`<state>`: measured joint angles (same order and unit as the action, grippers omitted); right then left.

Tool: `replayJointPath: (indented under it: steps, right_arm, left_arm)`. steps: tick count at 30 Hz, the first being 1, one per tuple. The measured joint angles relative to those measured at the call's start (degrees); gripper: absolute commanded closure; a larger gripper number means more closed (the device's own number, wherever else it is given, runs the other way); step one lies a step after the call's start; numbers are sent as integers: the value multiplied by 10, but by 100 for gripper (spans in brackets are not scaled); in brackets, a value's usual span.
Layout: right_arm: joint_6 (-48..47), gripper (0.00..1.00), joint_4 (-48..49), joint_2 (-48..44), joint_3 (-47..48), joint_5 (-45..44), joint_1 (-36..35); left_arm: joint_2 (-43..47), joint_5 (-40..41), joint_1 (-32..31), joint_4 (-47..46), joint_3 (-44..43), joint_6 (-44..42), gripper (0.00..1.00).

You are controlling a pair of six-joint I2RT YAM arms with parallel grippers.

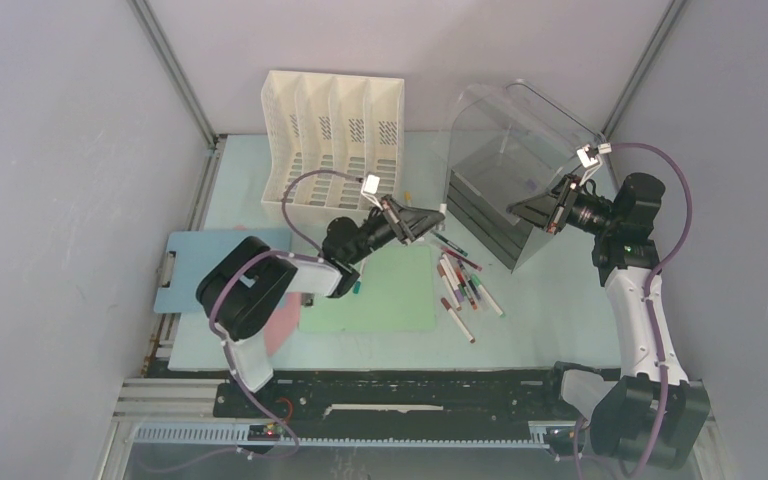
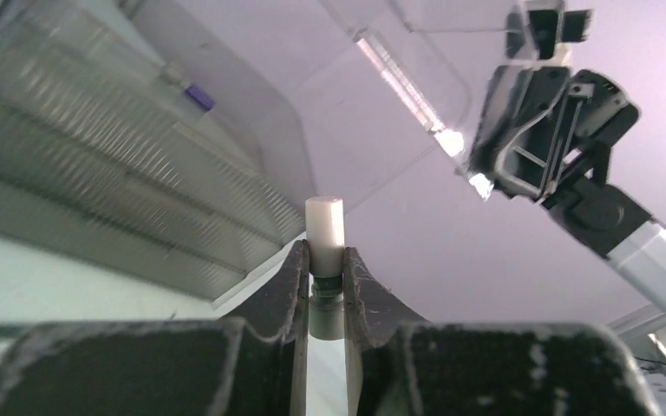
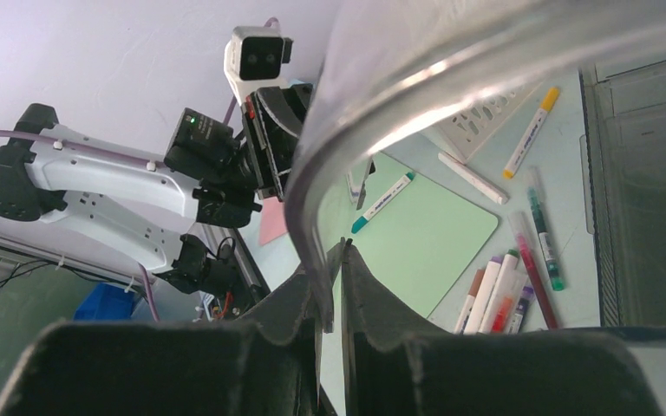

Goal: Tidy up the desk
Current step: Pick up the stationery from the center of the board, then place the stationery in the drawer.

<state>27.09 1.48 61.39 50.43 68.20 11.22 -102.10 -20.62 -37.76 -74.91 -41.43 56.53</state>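
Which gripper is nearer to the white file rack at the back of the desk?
Left. The left gripper sits just right of the white file rack, holding a white marker. The right gripper is farther right, gripping the clear cover.

Robotics lab cell here, folks, no real office: left arm [image 1: 250, 300] and right arm [image 1: 642, 330] bolted to a black rail [image 1: 410, 392] at 6 o'clock, plain grey panels [image 1: 60, 220] in aluminium framing boxing in the desk [image 1: 560, 320]. Stationery on it: white file rack [image 1: 332, 140] at 12 o'clock, clear drawer unit [image 1: 505, 170] at 1 o'clock, loose markers [image 1: 465, 288] centre.
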Motion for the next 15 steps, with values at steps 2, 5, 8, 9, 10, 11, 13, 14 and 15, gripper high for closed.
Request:
replayJointPath:
  steps: [2,5,8,9,10,11,13,14,15]
  right_arm:
    - [0,83,0,0,0,0,0]
    - [0,83,0,0,0,0,-1]
    - [0,83,0,0,0,0,-3]
    - [0,83,0,0,0,0,-4]
    - [0,83,0,0,0,0,-5]
    - [0,83,0,0,0,0,-6]
    - [0,83,0,0,0,0,-8]
    - [0,83,0,0,0,0,-9]
    - [0,83,0,0,0,0,-10]
  left_arm:
    - [-20,-2,-7,-11,-32,14,96]
    - [-57,-2,-16,-20,-79,36,96]
    - [-94,-1,-22,-24,-116,57,95]
    - [-106,-1,-24,-24,-127,65,95]
    - [-116,-1,-25,-23,-137,70,95]
    - [-126,0,-26,-23,-147,76,95]
    - [-144,1,-29,-20,-168,85,94]
    - [-151,3,-30,-18,-178,89,94]
    - [-158,5,-31,-15,-188,92,93]
